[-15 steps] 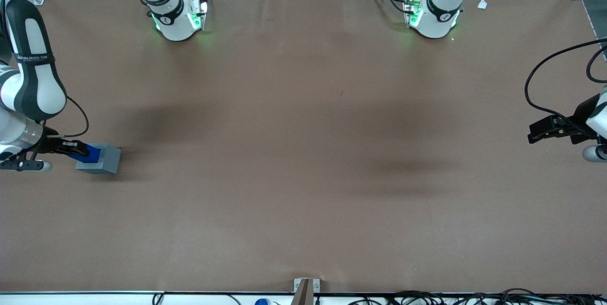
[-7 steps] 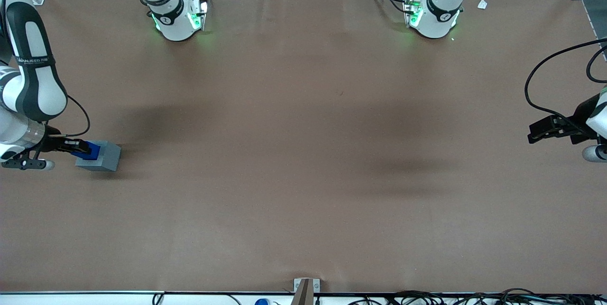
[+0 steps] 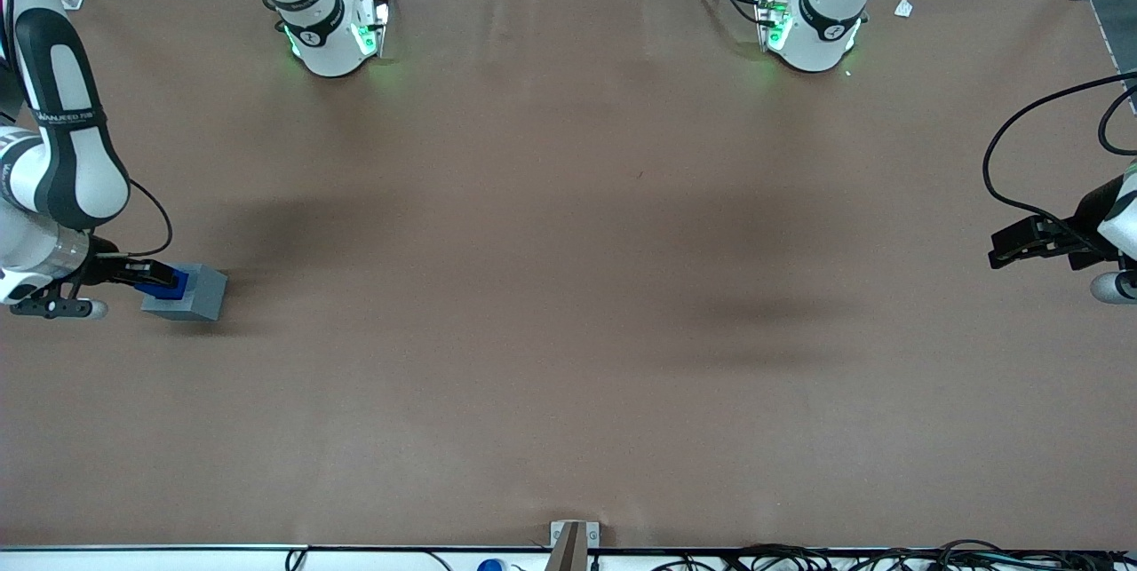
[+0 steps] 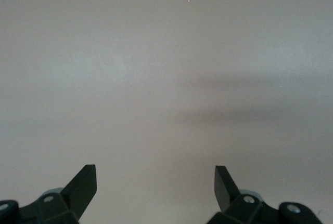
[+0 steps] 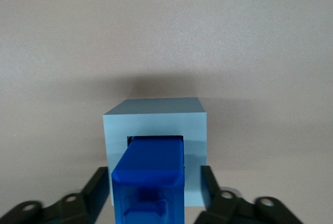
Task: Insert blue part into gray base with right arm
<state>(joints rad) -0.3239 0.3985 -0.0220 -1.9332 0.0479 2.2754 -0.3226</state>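
The gray base (image 3: 200, 297) sits on the brown table near the working arm's end. The blue part (image 3: 174, 282) stands in the recess in its top face, with its upper portion sticking out. In the right wrist view the blue part (image 5: 151, 174) fills the recess of the gray base (image 5: 156, 117). My right gripper (image 3: 151, 274) is right at the blue part, and its fingers (image 5: 210, 187) stand on either side of it. A strip of gray shows between one finger and the blue part. The gripper (image 5: 155, 176) is open.
The brown table covering (image 3: 568, 287) stretches toward the parked arm's end. Two white arm bases (image 3: 333, 29) with green lights stand at the table edge farthest from the front camera. A small metal bracket (image 3: 574, 535) sits at the nearest edge.
The blue part stands as deep in the gray base as before. The right arm's forearm and wrist have shifted slightly. The gray base has moved slightly.
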